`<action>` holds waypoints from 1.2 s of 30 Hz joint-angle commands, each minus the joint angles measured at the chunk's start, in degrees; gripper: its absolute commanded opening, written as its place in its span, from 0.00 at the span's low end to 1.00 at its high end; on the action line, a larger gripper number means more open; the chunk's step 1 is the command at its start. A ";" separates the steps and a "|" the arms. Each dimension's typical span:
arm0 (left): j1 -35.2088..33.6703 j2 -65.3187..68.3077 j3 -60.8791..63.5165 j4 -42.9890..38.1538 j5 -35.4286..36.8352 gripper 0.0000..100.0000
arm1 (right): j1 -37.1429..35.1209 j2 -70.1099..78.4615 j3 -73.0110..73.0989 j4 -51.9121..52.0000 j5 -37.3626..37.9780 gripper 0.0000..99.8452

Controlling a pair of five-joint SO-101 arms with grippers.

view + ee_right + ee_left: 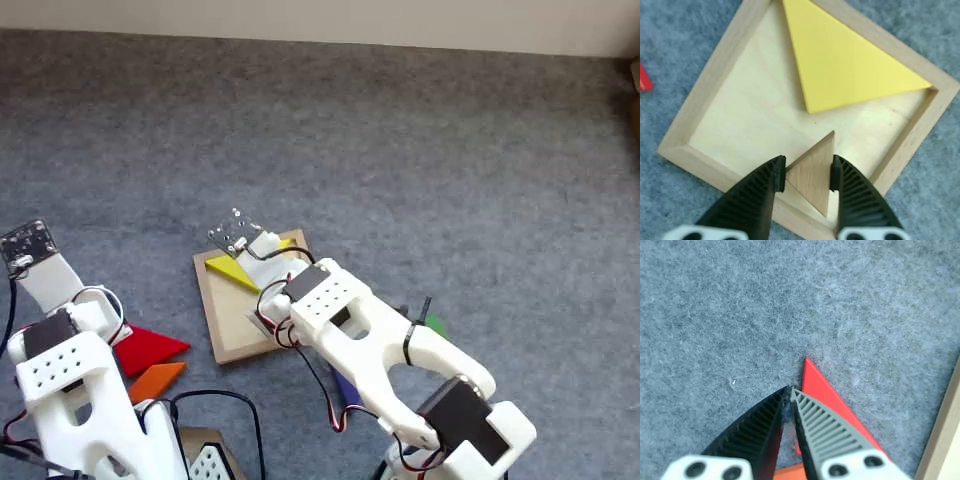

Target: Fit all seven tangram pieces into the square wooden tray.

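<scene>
The square wooden tray [705, 85] lies on the grey carpet, seen also as the tray [215, 320] in the high view. A large yellow triangle [845, 60] lies flat in its far half. My right gripper [805, 172] is over the tray's near corner, shut on a small plain wooden triangle [812, 175] that rests on the tray floor. My left gripper [790, 390] is shut with nothing in it, its tips just above the carpet beside the point of a red triangle [832, 400]. An orange piece [155, 380] lies near that red triangle [145, 348].
A green piece [435, 325] and a dark blue piece [347, 390] peek out from under the right arm. The tray's rim [945, 430] runs close to the left gripper. Open grey carpet stretches beyond the tray to the far wall.
</scene>
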 commanded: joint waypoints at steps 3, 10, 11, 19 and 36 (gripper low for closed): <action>-0.31 -0.84 -2.42 -0.79 -0.09 0.01 | 1.54 -0.57 -0.92 -0.84 3.52 0.10; -0.22 -0.84 -2.42 -0.79 -0.09 0.01 | 2.95 -0.66 -0.92 -3.12 0.09 0.10; -0.22 -0.84 -2.42 -0.79 -0.09 0.01 | 3.56 -0.66 -1.10 -3.12 -0.18 0.10; -0.22 -1.19 -1.36 -0.88 -0.09 0.01 | 4.26 -0.57 -0.57 -2.86 -3.52 0.10; -0.22 -1.19 -1.27 -0.88 -0.09 0.01 | -2.77 -0.57 0.13 -2.68 -23.65 0.10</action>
